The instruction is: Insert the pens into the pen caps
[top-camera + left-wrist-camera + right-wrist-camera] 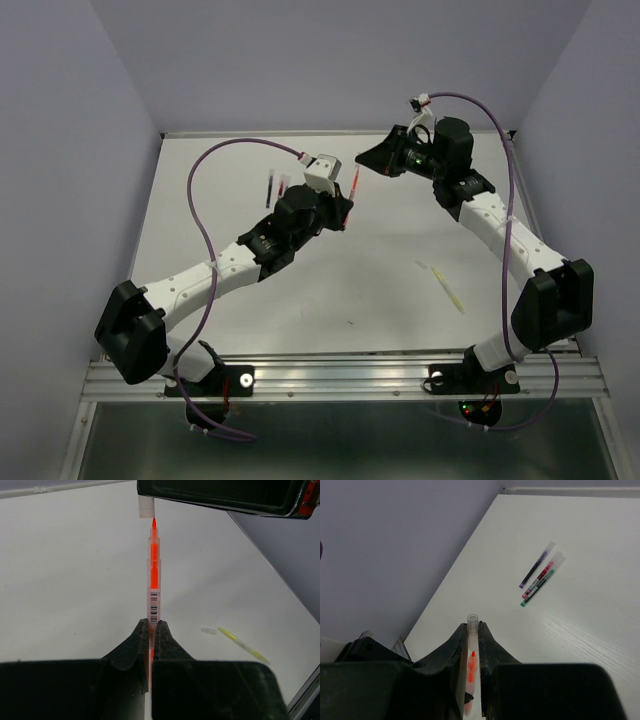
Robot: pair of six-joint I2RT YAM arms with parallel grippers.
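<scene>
My left gripper is shut on the orange pen, which points up and away from it. My right gripper is shut on a pale, see-through pen cap. The pen's bare tip sits just under the cap's mouth, slightly off to one side and not inside it. The tip also shows between my right fingers. The pale yellow pen lies on the table with a loose cap beside it.
The dark blue pen, dark red pen and green pen lie side by side on the white table, with pale caps on their ends. In the top view they are partly hidden behind my left arm. Walls enclose the table.
</scene>
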